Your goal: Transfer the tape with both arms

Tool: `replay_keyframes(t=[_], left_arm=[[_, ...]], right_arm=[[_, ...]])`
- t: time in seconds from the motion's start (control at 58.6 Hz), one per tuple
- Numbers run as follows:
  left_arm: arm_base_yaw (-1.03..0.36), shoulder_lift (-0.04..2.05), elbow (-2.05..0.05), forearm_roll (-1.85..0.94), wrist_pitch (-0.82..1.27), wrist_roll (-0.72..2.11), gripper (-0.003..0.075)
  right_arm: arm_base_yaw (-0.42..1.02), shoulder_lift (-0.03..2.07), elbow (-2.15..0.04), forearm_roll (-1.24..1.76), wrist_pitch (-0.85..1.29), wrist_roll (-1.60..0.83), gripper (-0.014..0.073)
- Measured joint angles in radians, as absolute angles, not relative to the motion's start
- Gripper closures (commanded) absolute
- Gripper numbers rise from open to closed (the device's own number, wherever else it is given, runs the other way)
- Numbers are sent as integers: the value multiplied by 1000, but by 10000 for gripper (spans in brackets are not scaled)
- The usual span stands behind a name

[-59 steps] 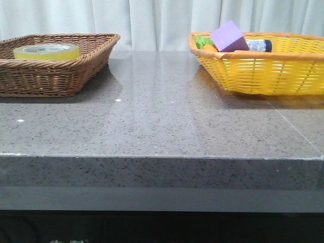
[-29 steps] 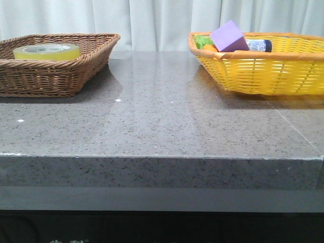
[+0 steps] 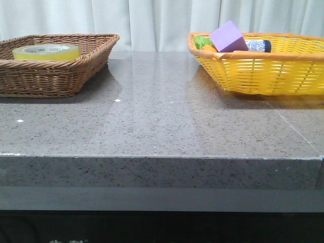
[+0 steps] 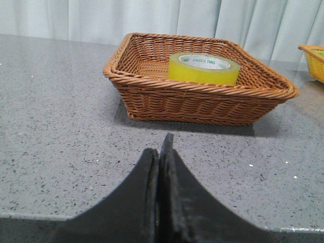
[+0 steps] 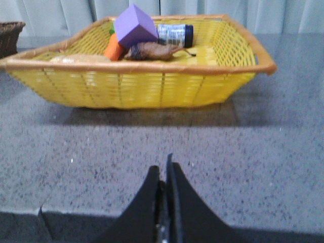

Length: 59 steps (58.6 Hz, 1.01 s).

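Observation:
The yellow tape roll [image 3: 45, 51] lies flat in the brown wicker basket [image 3: 50, 76] at the back left of the table. It also shows in the left wrist view [image 4: 203, 68], inside that basket [image 4: 197, 98]. My left gripper [image 4: 160, 152] is shut and empty, low over the table's near edge, well short of the basket. My right gripper [image 5: 163, 172] is shut and empty, near the table edge in front of the yellow basket [image 5: 136, 86]. Neither arm shows in the front view.
The yellow basket [image 3: 263, 71] at the back right holds a purple block [image 3: 230, 36], a bottle [image 3: 258, 45], an orange piece and green things. A brown object [image 5: 152, 50] also lies in it. Grey stone tabletop [image 3: 162, 116] lies between the baskets; white curtain behind.

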State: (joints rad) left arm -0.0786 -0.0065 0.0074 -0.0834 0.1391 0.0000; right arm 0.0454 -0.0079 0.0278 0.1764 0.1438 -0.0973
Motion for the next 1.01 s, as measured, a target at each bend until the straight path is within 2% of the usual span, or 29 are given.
replay_keyframes(t=[1.007], left_arm=[[-79,-7,7,-83,139,0,740]], right_arm=[[45,-12,28,176,195,-97,683]])
